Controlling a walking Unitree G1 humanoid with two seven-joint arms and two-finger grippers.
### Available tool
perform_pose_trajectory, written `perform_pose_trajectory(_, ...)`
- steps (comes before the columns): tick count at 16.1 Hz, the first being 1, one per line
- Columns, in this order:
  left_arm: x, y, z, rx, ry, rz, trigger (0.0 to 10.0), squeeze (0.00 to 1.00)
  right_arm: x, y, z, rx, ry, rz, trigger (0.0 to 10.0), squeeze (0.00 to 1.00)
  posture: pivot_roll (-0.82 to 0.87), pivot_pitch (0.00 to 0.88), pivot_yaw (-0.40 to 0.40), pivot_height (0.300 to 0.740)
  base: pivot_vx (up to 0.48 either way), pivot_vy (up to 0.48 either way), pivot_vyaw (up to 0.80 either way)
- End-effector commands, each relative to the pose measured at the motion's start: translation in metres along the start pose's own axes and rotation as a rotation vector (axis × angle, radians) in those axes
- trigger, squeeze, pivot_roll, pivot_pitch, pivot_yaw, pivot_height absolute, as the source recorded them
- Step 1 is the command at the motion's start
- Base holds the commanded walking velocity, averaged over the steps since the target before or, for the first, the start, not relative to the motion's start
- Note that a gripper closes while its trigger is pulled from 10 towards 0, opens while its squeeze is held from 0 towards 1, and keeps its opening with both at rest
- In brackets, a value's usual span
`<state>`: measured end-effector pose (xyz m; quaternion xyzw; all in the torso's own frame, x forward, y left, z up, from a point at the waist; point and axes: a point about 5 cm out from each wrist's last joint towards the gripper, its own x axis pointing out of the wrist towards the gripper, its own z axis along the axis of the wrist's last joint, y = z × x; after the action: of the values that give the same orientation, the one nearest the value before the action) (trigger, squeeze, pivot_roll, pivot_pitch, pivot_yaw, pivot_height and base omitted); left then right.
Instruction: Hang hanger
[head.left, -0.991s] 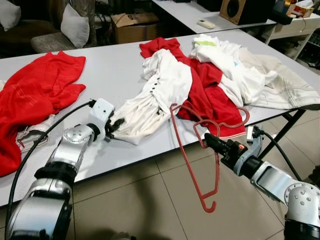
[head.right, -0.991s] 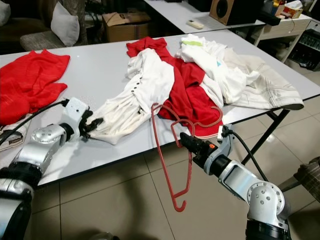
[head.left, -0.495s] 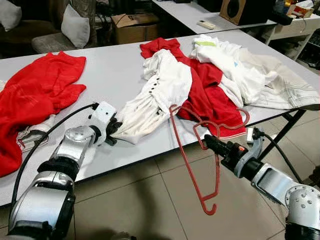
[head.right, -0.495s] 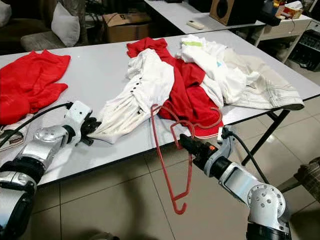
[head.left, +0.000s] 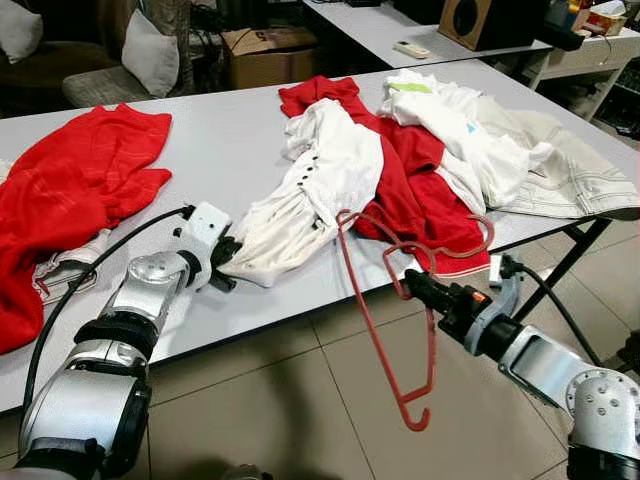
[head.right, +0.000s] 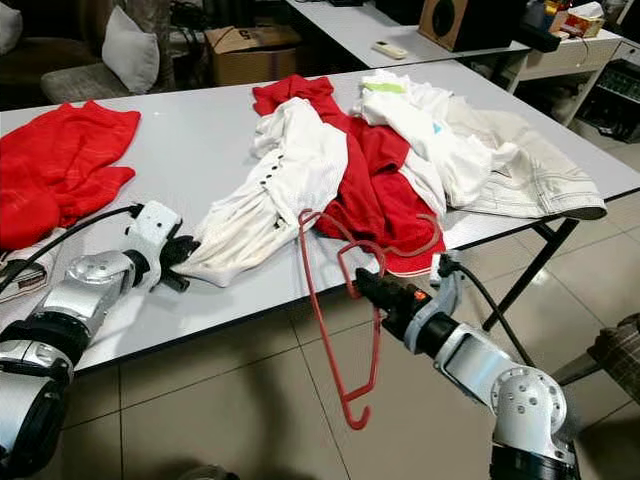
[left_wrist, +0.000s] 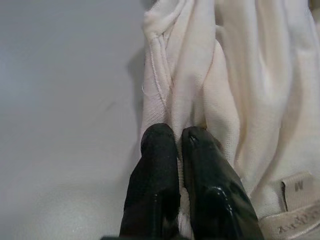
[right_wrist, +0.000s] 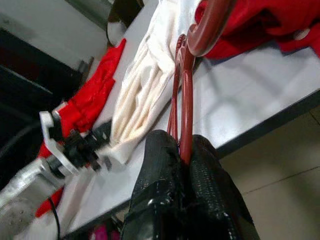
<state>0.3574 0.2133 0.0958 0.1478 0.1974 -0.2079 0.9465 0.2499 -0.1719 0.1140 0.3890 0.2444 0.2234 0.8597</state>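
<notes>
A red plastic hanger (head.left: 372, 312) hangs in the air in front of the grey table (head.left: 230, 150), its hook pointing right by the table's edge. My right gripper (head.left: 415, 287) is shut on the hanger's bar, seen close up as the red hanger (right_wrist: 182, 85) between black fingers (right_wrist: 160, 190). A white shirt (head.left: 315, 185) lies spread on the table. My left gripper (head.left: 226, 262) is shut on the white shirt's lower edge (left_wrist: 200, 90) at the near side of the table.
A red garment (head.left: 75, 185) lies at the table's left. A pile of red and white clothes (head.left: 450, 150) covers the right side. A cardboard box (head.left: 265, 50) and a chair with a cushion (head.left: 150, 50) stand behind. Tiled floor (head.left: 300, 410) lies below.
My left gripper has hardly moved, keeping hold of the shirt's edge. The right gripper and hanger have drifted a little left.
</notes>
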Motion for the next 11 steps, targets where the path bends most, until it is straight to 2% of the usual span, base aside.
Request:
perform_pose_trajectory(1, 0.000, 0.006, 0.019, -0.005, -0.076, 0.026, 0.0, 0.00, 0.000, 0.003, 0.005, -0.043, -0.005, 0.001, 10.0, 0.00, -0.10, 0.000, -0.031, 0.740, 0.000, 0.000, 0.00)
perform_pose_trajectory(2, -0.003, 0.015, 0.034, 0.001, -0.145, 0.061, 0.0, 0.00, 0.001, 0.004, 0.005, -0.044, -0.009, 0.004, 10.0, 0.00, -0.09, 0.000, -0.036, 0.740, 0.000, 0.000, 0.00)
perform_pose_trajectory(3, -0.010, 0.025, 0.057, 0.035, -0.254, 0.104, 0.0, 0.00, 0.002, 0.005, 0.007, -0.050, -0.017, 0.004, 10.0, 0.00, -0.09, 0.000, -0.036, 0.740, 0.000, 0.000, 0.00)
perform_pose_trajectory(5, -0.030, 0.031, 0.095, 0.164, -0.449, 0.106, 0.0, 0.00, 0.005, 0.011, 0.015, -0.079, -0.063, 0.019, 10.0, 0.00, -0.09, 0.000, -0.023, 0.740, 0.000, 0.000, 0.00)
perform_pose_trajectory(6, -0.041, 0.026, 0.111, 0.219, -0.541, 0.085, 0.0, 0.00, 0.004, 0.017, 0.022, -0.096, -0.101, 0.045, 10.0, 0.00, -0.09, 0.000, -0.018, 0.740, 0.000, 0.000, 0.00)
perform_pose_trajectory(8, -0.062, 0.014, 0.130, 0.249, -0.681, 0.072, 0.0, 0.00, -0.002, 0.027, 0.033, -0.104, -0.174, 0.110, 10.0, 0.00, -0.08, 0.000, -0.016, 0.740, 0.000, 0.000, 0.00)
perform_pose_trajectory(9, -0.067, 0.006, 0.131, 0.274, -0.704, 0.078, 0.0, 0.00, -0.005, 0.024, 0.028, -0.097, -0.153, 0.093, 10.0, 0.00, -0.07, 0.000, -0.021, 0.740, 0.000, 0.000, 0.00)
perform_pose_trajectory(10, -0.067, 0.003, 0.130, 0.282, -0.706, 0.080, 0.0, 0.00, -0.005, 0.022, 0.026, -0.096, -0.143, 0.086, 10.0, 0.00, -0.07, 0.000, -0.021, 0.740, 0.000, 0.000, 0.00)
perform_pose_trajectory(11, -0.065, -0.008, 0.127, 0.291, -0.700, 0.062, 0.0, 0.00, -0.006, 0.022, 0.020, -0.091, -0.124, 0.106, 10.0, 0.00, -0.07, 0.000, -0.018, 0.740, 0.000, 0.000, 0.00)
